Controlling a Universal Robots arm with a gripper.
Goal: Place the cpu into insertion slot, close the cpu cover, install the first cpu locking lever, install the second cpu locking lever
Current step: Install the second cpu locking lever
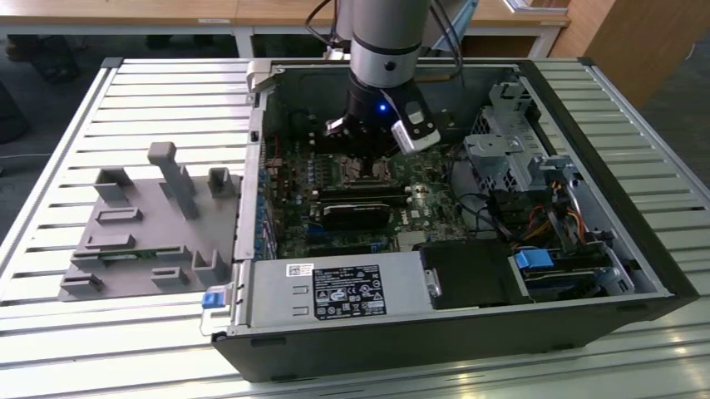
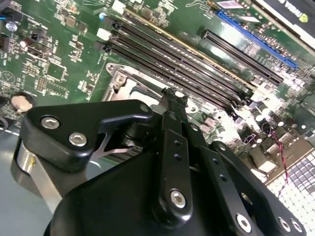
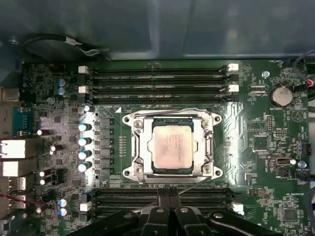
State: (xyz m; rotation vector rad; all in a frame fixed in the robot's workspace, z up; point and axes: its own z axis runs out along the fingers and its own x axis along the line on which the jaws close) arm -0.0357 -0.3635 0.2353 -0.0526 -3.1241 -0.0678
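Gripper (image 3: 168, 196) with fingers pressed together, holding nothing — poised over the memory slots (image 3: 157, 200) just beside the insertion slot (image 3: 172, 146). Cpu (image 3: 171, 145) already seated flat inside, cpu cover (image 3: 135, 143) framing it — toward the motherboard's (image 3: 266, 147) middle

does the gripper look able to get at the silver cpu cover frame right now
Probably yes: the gripper hangs just beside the square silver cpu cover frame, which lies flat around the dull silver cpu, and nothing stands between them.
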